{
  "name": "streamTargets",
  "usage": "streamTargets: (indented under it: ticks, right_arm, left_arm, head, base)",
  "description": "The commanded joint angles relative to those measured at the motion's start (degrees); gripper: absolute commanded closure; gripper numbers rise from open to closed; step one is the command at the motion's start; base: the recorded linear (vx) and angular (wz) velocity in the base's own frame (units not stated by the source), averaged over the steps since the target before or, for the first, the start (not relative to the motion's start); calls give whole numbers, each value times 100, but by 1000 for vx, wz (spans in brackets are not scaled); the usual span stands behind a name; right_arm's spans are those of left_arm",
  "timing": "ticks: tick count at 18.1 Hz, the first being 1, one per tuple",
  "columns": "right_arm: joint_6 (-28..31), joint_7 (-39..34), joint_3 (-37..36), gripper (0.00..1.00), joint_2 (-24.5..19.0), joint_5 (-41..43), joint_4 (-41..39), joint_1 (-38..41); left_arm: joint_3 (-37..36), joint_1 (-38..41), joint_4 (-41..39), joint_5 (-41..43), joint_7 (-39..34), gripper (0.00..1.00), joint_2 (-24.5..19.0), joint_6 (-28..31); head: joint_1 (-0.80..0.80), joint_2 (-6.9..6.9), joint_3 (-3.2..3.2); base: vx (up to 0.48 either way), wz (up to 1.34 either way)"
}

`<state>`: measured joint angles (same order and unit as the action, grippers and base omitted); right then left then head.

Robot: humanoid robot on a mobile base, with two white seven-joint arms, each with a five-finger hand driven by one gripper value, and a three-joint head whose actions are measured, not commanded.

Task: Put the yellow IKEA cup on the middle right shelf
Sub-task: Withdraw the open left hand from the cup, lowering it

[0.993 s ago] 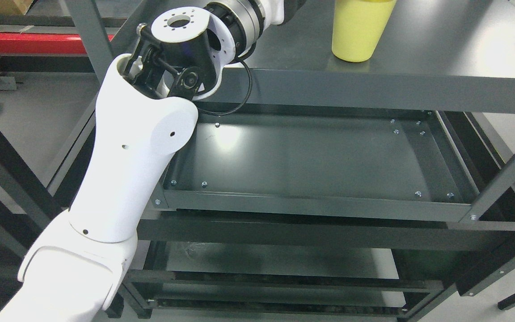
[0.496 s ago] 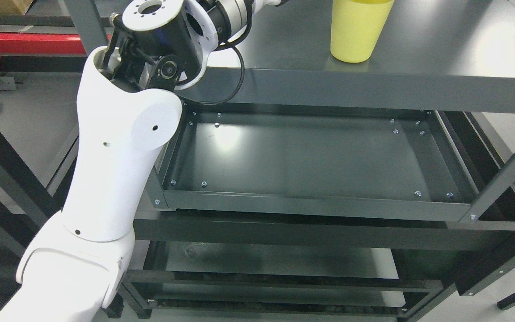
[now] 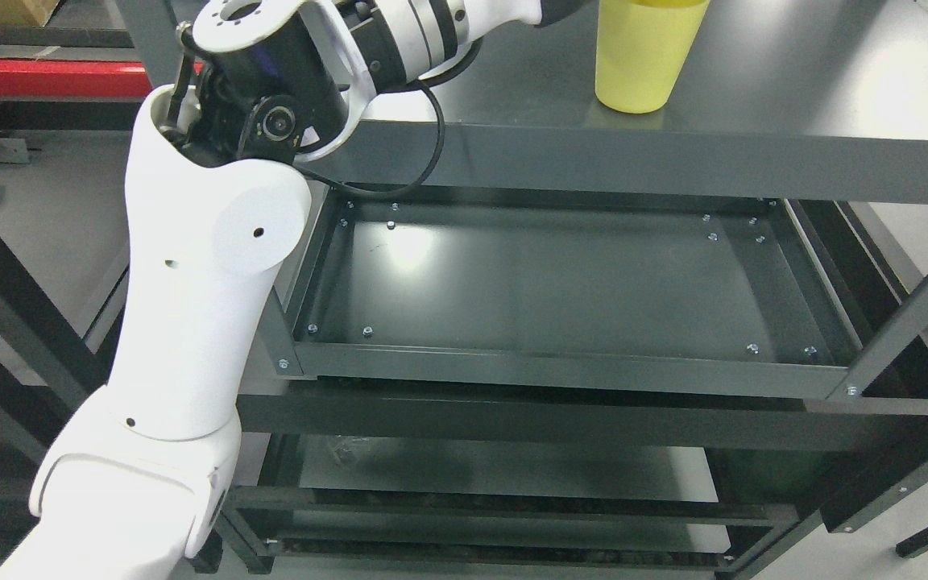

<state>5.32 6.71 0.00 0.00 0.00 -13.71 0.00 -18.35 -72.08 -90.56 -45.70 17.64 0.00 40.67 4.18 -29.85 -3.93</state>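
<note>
Where the left arm [image 3: 198, 298] rises from the lower left, its shell is smooth, glossy white plastic, jointed by a black cylindrical elbow [image 3: 271, 121]; the forearm crosses the top edge, so the robot hand is cut off and its state cannot be told; the yellow cup [image 3: 641, 56], a matte tapered plastic form, stands upright on the dark grey metal upper shelf [image 3: 754, 121], just right of the wrist; below lies a shallow rectangular metal tray shelf [image 3: 577, 370] with bolted corners.

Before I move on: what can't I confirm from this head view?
- Left robot hand: past the top edge; grip on the cup unknown.
- Yellow plastic cup on the dark grey metal shelf: rim cut off at the top edge.
- Right arm: not in view.
</note>
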Motion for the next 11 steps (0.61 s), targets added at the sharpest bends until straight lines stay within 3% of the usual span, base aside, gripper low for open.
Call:
streamTargets:
  ticks: [1,11]
  right_arm:
    - [4,-3,97,1,100,141,0,79]
    - [4,-3,97,1,100,141,0,79]
  left_arm:
    - [42,352,-348,-492,337,8,-100,98]
    - [-775,1107,-612,-607,1013,7,-263,626]
  head:
    - [0,0,0]
    - [0,0,0]
  base:
    - [0,0]
    - [0,0]
